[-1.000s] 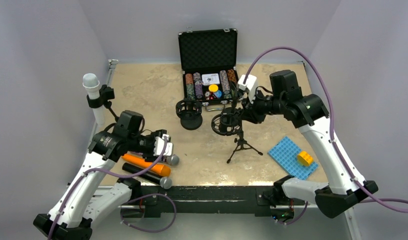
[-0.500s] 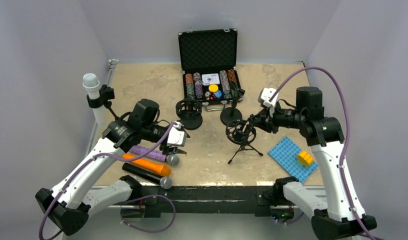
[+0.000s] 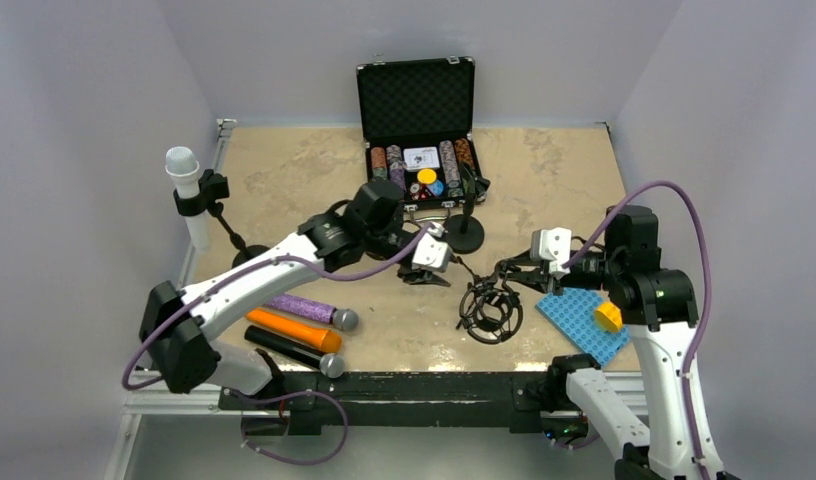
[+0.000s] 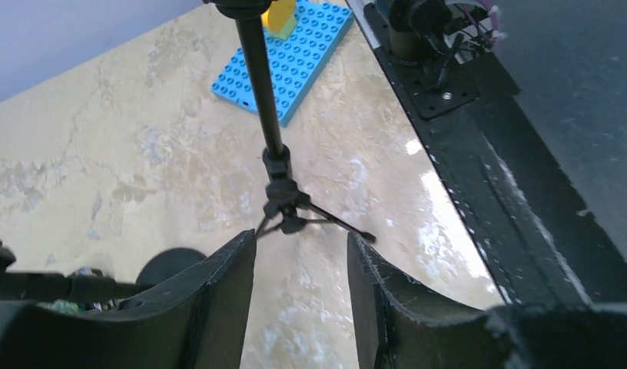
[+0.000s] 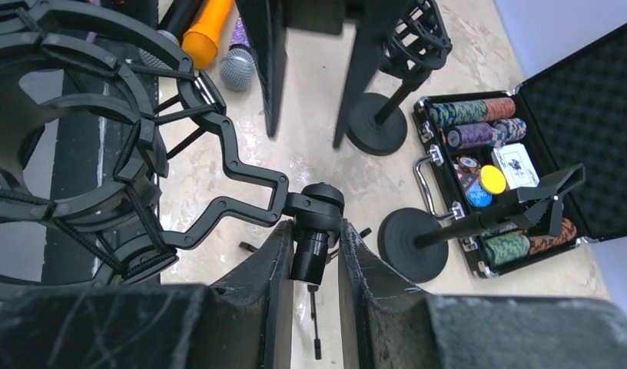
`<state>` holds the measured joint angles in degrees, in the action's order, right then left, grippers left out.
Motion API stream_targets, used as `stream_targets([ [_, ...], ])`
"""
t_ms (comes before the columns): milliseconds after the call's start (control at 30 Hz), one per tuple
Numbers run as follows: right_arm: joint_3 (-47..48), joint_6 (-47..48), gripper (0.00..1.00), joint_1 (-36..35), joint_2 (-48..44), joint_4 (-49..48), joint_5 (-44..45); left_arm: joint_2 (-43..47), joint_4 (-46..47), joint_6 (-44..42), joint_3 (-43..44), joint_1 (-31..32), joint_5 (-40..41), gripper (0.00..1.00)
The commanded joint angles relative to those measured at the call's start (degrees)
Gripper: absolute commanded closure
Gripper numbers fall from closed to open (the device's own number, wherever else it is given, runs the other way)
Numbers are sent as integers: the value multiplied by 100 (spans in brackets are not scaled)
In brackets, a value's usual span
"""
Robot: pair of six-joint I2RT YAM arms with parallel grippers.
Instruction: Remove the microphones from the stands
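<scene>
Two pincers share one tripod stand (image 4: 276,165): our right gripper (image 5: 314,238) pinches its neck below the empty shock mount (image 5: 72,146); our left gripper (image 4: 299,246), spread, has the legs just ahead. We'd centre the stem before closing. The white microphone (image 3: 182,165) sits clipped well behind the left gripper.

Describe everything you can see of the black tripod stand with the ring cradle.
The tripod stand is black, seemingly plastic and metal: an empty ring cradle strung with cords, a zigzag bracket, a swivel joint, a thin pole, three spread legs. It is tilted, cradle toward the table's near edge. The right gripper is clamped on the joint; the open left gripper faces the legs without touching.
</scene>
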<state>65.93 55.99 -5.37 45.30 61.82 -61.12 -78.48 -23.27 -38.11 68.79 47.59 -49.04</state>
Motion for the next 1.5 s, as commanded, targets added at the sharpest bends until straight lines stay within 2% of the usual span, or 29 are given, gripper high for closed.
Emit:
stream_targets([
  [0, 238, 471, 100, 126, 262, 695, -344, -607, 1643, 99, 116, 289, 269, 49],
  [100, 325, 389, 100, 247, 420, 776, -413, -817, 3433, 530, -377, 347, 834, 48],
  [133, 335, 293, 100, 266, 459, 740, -391, -903, 3757, 442, -514, 344, 872, 49],
  [367, 522, -357, 100, 291, 664, 378, -260, -1356, 4470, 596, -785, 308, 86, 56],
  [533, 545, -462, 100, 292, 683, 311, -201, -1273, 4457, 462, -1070, 384, 7, 59],
  [800, 384, -615, 100, 297, 602, 117, -207, -696, 3611, -465, -1408, 382, 159, 56],
  [1000, 333, -607, 100, 292, 560, 100, -137, -1071, 4734, -278, -1576, 444, 524, 42],
  [1167, 341, -602, 100, 293, 583, 128, -124, -1327, 4577, -557, -1402, 445, 330, 49],
  [1300, 331, -663, 100, 295, 585, 92, -132, -1463, 4598, -430, -1307, 468, 374, 57],
  [1467, 324, -689, 100, 298, 589, 76, -94, -1483, 4830, -315, -1405, 496, 433, 59],
])
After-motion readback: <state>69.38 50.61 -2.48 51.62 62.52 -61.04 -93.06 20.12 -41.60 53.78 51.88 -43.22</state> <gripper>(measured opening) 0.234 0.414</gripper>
